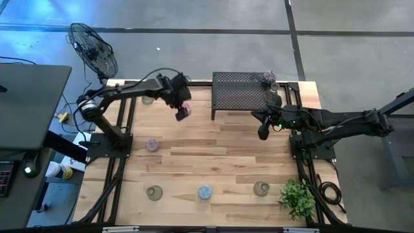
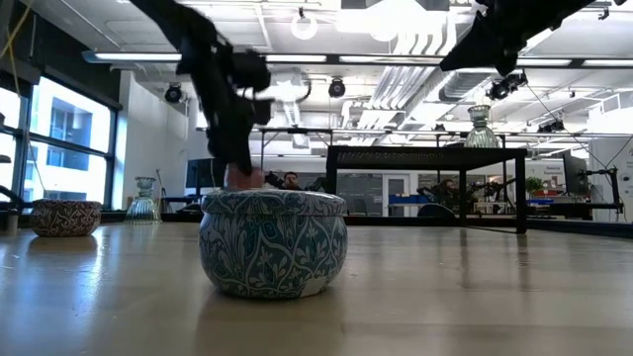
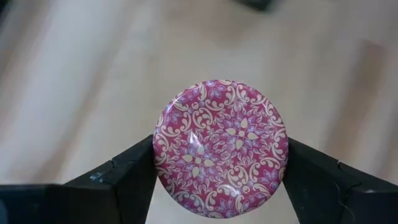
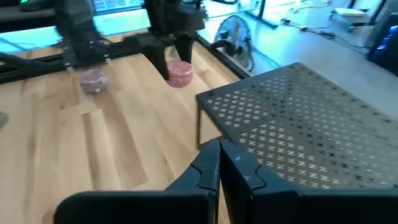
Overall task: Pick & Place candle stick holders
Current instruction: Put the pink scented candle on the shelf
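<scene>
My left gripper is shut on a pink holder with a floral lid, over the table's far left part, left of the black shelf. The pink holder also shows in the right wrist view. My right gripper is shut and empty, near the shelf's near right corner. On the table stand a purple holder, an olive one, a light blue one and another olive one. Two more holders stand on the shelf's far right. My left gripper pinches the pink holder's round side wall between its two fingers, one on each opposite side. The fingers come from above, pointing down. The holder sits upright with its lid up. It seems to hang a little above the table.
A black perforated metal shelf stands at the table's far middle. A green plant stands at the near right corner. An olive holder lies under the left arm. A fan stands beyond the far left corner.
</scene>
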